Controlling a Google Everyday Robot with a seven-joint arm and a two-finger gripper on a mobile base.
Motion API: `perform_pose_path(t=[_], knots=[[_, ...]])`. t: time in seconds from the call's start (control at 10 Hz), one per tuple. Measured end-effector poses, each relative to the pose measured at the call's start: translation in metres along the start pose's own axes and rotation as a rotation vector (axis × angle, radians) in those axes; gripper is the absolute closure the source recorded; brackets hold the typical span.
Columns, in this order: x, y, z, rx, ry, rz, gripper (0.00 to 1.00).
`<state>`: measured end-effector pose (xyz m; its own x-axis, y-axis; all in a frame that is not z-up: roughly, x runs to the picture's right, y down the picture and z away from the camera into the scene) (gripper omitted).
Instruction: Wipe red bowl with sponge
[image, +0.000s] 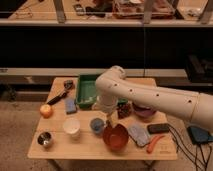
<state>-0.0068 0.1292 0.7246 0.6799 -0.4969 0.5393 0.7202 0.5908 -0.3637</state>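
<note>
One sponge (70, 105) lies long-axis front-to-back (well left); hand (110, 121), spread apart, by red bowl (116, 138).

Upright red bowl (117, 140), sponge (70, 105) well apart

White arm (155, 96) from the right, gripper (108, 120) hanging below bent wrist (106, 102), fingers (105, 119) apart.

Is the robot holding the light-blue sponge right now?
No: the sponge lies on the table beside the green tray, apart from the gripper, which hangs just above the red bowl.
</note>
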Motion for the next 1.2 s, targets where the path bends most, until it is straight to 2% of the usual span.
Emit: perform_pose_path(t=[0.2,0.5,0.6,0.8,0.9,1.0,1.2], knots=[[0.004,-0.018,-0.008,0.046,0.018,-0.053,0.20],[0.027,-0.077,-0.027,0.124,0.057,-0.154,0.20],[0.035,-0.108,-0.036,0.159,0.079,-0.212,0.20],[0.033,-0.151,-0.052,0.226,0.117,-0.352,0.20],[0.023,-0.175,-0.055,0.259,0.135,-0.476,0.20],[0.012,-0.193,-0.056,0.275,0.142,-0.562,0.20],[0.003,-0.211,-0.058,0.293,0.156,-0.662,0.20]])
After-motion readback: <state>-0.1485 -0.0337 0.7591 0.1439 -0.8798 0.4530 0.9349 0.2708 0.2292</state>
